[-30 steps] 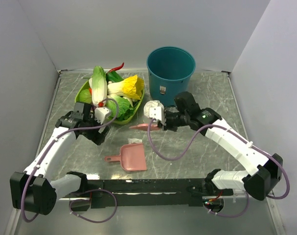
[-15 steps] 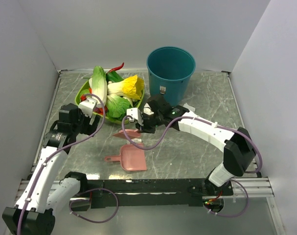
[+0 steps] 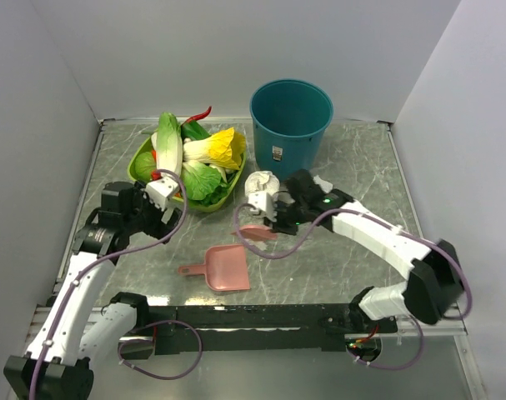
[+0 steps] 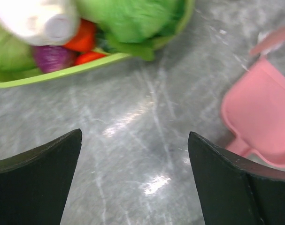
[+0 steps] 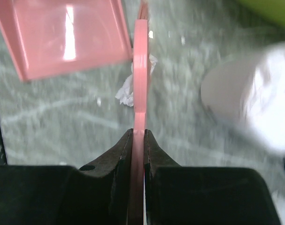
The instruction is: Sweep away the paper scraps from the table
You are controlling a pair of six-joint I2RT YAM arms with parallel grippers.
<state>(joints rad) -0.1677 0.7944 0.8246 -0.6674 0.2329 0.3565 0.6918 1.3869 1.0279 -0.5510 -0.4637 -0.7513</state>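
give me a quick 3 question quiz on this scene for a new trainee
1. True or false: the left gripper is shut.
2. What is the right gripper clamped on? A) a sponge B) the pink brush C) a spoon
3. Fill in: the paper scrap beside the brush lies on the ___, not in the dustpan.

Key: 1 false, it is open and empty. 2 B. 3 table.
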